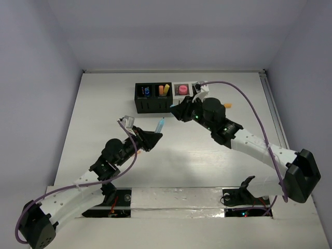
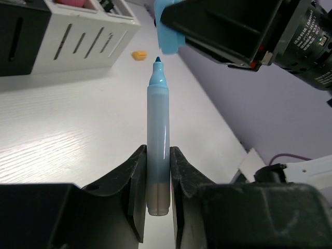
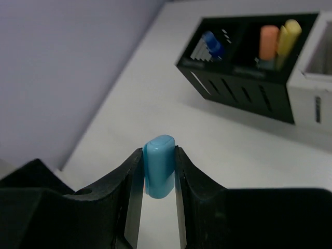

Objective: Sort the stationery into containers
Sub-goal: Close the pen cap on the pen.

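My left gripper (image 2: pixel 158 174) is shut on an uncapped light-blue marker (image 2: pixel 157 137), tip pointing away; it shows in the top view (image 1: pixel 161 125) too. My right gripper (image 3: pixel 158 179) is shut on the marker's light-blue cap (image 3: pixel 158 165), held just beyond the marker tip, as the left wrist view shows (image 2: pixel 168 31). The containers (image 1: pixel 166 97) stand in a row at the back. One black cube holds a blue pen (image 3: pixel 212 44), the other holds orange (image 3: pixel 268 41) and yellow (image 3: pixel 288 33) pieces. A white cube holds a pink piece (image 1: pixel 182 90).
A small orange piece (image 2: pixel 138 54) lies on the table right of the white containers; it shows in the top view (image 1: pixel 228 105) too. The right arm's purple cable (image 1: pixel 249 101) arcs above the table. Walls stand close on both sides.
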Controlling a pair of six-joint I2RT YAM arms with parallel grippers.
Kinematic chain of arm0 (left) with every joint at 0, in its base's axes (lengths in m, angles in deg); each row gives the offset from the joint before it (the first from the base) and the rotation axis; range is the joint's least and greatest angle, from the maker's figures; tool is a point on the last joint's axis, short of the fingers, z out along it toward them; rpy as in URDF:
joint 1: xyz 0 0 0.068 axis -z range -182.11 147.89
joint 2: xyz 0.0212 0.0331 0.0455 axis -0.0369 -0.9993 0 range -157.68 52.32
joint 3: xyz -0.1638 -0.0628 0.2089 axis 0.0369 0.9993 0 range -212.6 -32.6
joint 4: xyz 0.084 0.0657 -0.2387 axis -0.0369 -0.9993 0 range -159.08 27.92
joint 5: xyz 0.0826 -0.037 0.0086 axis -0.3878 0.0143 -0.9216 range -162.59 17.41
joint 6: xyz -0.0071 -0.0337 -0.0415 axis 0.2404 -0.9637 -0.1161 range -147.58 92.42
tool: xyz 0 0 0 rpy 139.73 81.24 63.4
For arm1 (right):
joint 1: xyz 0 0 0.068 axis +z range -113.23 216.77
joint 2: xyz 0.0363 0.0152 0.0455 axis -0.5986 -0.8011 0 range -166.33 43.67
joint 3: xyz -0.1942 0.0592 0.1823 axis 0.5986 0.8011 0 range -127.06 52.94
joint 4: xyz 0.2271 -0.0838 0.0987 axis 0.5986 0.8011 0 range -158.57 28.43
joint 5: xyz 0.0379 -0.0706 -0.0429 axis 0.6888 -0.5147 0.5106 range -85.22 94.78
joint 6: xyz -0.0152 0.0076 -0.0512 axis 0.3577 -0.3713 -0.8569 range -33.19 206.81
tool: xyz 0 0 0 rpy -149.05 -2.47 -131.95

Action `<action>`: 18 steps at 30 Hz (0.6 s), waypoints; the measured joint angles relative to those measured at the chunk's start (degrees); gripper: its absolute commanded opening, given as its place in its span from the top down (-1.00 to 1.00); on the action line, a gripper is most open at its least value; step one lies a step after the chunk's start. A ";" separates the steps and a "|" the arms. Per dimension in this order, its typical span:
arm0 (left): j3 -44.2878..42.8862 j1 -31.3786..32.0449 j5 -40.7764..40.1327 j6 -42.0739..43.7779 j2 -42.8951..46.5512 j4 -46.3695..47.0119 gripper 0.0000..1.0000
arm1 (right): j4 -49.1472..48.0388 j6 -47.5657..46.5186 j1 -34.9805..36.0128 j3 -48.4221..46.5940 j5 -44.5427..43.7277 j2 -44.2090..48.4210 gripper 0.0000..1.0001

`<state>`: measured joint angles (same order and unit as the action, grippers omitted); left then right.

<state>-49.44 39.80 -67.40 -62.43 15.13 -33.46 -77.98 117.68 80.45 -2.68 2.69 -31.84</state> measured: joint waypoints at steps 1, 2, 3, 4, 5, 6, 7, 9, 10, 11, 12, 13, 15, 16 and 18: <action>0.00 0.00 0.63 -0.66 0.20 0.76 1.00 | -2.80 0.76 0.00 0.59 1.09 0.87 1.00; 0.00 0.00 1.22 -1.27 0.26 1.53 1.00 | -5.55 1.68 0.00 1.11 2.05 1.36 1.00; 0.00 0.00 1.88 -1.90 0.28 2.43 1.00 | -8.07 2.56 0.00 1.57 3.10 1.62 1.00; 0.00 0.00 2.51 -2.67 0.28 3.30 1.00 | -10.73 3.52 0.00 2.16 4.17 1.77 1.00; 0.00 0.00 3.08 -3.43 0.31 4.00 1.00 | -13.05 4.26 0.00 2.80 5.07 1.84 1.00; 0.00 0.00 3.65 -4.24 0.31 4.90 1.00 | -15.26 5.27 0.00 3.54 5.99 1.90 1.00; 0.00 0.00 4.15 -5.01 0.31 5.86 1.00 | -17.18 6.14 0.00 4.24 6.86 1.99 1.00; 0.00 0.00 5.05 -6.45 0.35 7.72 1.00 | -20.94 8.17 0.00 5.46 8.70 1.99 1.00; 0.00 0.00 5.38 -7.08 0.35 8.63 1.00 | -22.99 9.18 0.00 6.05 9.57 1.99 1.00; 0.00 0.00 5.64 -7.69 0.37 9.62 1.00 | -25.40 10.25 0.00 6.69 10.40 1.99 1.00; 0.00 0.00 5.90 -8.22 0.42 10.51 1.00 | -27.52 11.37 0.00 7.23 11.10 1.99 1.00; 0.00 0.00 6.25 -8.81 0.42 11.45 1.00 | -29.59 12.15 0.00 7.85 11.61 1.99 1.00; 0.00 0.00 6.91 -9.70 0.44 13.07 1.00 | -33.51 13.92 0.00 9.09 12.26 1.99 1.00; 0.00 0.00 7.17 -10.19 0.46 13.70 1.00 | -35.36 14.60 0.00 9.66 12.55 1.99 1.00; 0.04 0.00 7.63 -11.02 0.48 15.02 1.00 | -38.73 16.06 0.02 10.54 12.90 1.99 1.00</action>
<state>-49.39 39.80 -59.77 -73.44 15.61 -18.44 -116.71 133.75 80.47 7.86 15.58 -29.85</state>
